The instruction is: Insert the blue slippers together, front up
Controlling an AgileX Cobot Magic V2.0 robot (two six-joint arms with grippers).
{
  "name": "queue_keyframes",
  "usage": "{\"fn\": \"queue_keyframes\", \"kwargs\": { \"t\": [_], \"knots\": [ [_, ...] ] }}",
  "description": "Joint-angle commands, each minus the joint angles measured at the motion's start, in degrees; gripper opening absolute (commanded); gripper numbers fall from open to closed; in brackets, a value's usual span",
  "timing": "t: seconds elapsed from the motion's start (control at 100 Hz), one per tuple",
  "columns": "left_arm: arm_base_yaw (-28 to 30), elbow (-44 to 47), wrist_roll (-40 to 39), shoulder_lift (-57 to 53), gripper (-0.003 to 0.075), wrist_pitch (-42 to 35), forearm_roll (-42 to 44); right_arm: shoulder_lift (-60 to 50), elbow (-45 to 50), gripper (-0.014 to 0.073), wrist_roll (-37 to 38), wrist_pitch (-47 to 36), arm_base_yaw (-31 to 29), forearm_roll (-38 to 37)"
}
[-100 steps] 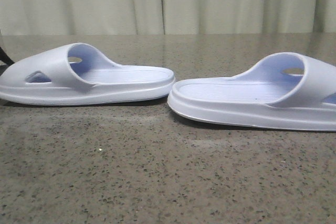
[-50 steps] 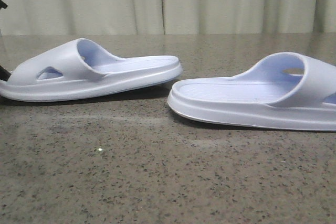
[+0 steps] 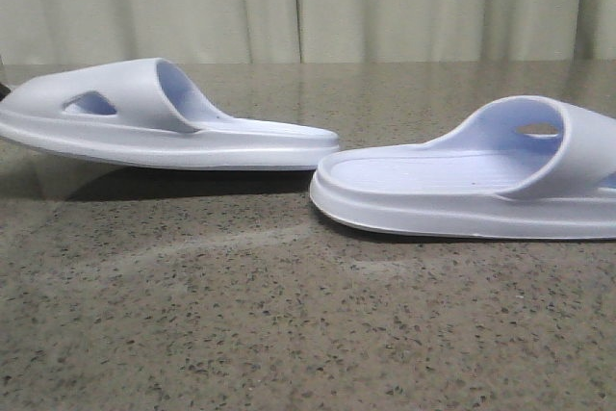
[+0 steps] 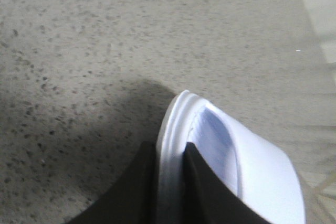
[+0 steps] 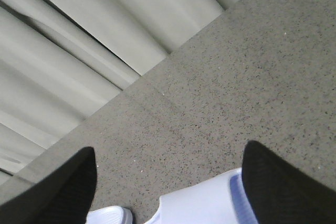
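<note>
Two blue slippers show in the front view. The left slipper (image 3: 164,127) hangs tilted, its strap end raised at the far left and its heel end low beside the other slipper. My left gripper (image 4: 170,150) is shut on that slipper's sole rim (image 4: 173,129), one finger on the outside and one on the footbed. The right slipper (image 3: 472,185) lies flat on the table, strap to the right. My right gripper (image 5: 170,150) is open above the right slipper's strap (image 5: 205,205), touching nothing. The left slipper's heel (image 5: 107,216) shows just beside it.
The speckled grey stone table (image 3: 289,315) runs from the slippers to the near edge. A pale curtain (image 3: 308,2) hangs behind the table's far edge. The lifted slipper casts a dark shadow (image 3: 144,185) on the table.
The left slipper's strap end has risen off the table and the slipper has tipped, heel end now lowest. The right slipper has not moved.
</note>
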Motion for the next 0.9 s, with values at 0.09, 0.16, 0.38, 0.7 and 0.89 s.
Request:
{"fn": "queue_keyframes", "kwargs": {
  "t": [0.09, 0.16, 0.38, 0.7, 0.89],
  "knots": [
    [-0.38, -1.43, 0.40, -5.56, 0.0031, 0.91, -2.40, 0.71, -1.34, 0.0494, 3.02, -4.22, 0.11, 0.59],
    [-0.38, -1.43, 0.40, -7.25, 0.0031, 1.04, -2.85, 0.71, -1.07, 0.0494, 3.52, -4.22, 0.11, 0.59],
    [-0.38, -1.43, 0.40, -12.46, 0.0031, -0.17, -2.97, 0.71, 1.78, 0.0494, 7.27, -4.55, 0.11, 0.69],
    [-0.38, -1.43, 0.40, -15.90, 0.0031, -0.11, -3.44, 0.71, 5.80, 0.0494, 11.50, -6.77, 0.00, 3.46],
    [-0.38, -1.43, 0.40, -15.90, 0.0031, 0.51, -3.44, 3.88, 5.91, 0.0494, 11.59, -8.35, 0.00, 6.90]
  ]
}}
